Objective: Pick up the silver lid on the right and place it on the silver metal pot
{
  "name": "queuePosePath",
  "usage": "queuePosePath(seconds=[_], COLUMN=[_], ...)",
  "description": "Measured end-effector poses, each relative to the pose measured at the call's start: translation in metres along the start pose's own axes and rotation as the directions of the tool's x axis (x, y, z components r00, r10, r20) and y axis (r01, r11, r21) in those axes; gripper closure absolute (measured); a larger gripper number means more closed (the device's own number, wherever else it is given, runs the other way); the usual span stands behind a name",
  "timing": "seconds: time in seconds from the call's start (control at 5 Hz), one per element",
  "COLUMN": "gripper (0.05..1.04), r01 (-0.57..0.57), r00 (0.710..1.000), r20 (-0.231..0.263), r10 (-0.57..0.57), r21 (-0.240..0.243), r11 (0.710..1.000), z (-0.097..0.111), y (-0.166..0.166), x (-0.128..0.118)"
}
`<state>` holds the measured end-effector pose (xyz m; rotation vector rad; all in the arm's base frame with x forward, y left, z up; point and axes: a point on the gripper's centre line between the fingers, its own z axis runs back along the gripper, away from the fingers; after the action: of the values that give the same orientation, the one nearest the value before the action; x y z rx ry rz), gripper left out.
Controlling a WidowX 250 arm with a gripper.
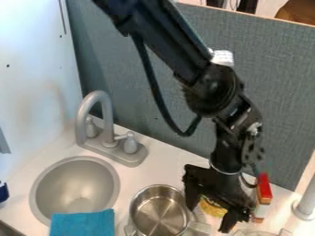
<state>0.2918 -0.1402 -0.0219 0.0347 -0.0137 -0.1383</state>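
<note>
Camera view: claw spread wide by a partly hidden yellow item, direction and long axis unclear.

**White bench in a corner, backed by a gray-blue partition**

On the left, I face a smooth white wall marked with a few small dark dots. It meets the partition, which looks woven like fabric and has a pale, wood-toned top edge. Past that edge I see dark upright shapes. A gray, arched faucet stands behind a round gray sink set in the bench. Light brightens the white surfaces.
</note>
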Motion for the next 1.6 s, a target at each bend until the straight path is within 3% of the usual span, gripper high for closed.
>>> queuePosePath(seconds=[0.4, 1.0, 1.6], gripper=[0.083, 0.083, 0.083], r01=[0.091, 0.181, 0.21], r00=[0.994, 0.981, 0.976], r20=[0.064, 0.078, 0.08], r10=[-0.089, -0.177, -0.205], r21=[-0.038, -0.052, -0.06], r11=[0.995, 0.982, 0.976], z=[0.005, -0.03, -0.043], y=[-0.043, -0.091, -0.11], x=[0.0, 0.005, 0.011])
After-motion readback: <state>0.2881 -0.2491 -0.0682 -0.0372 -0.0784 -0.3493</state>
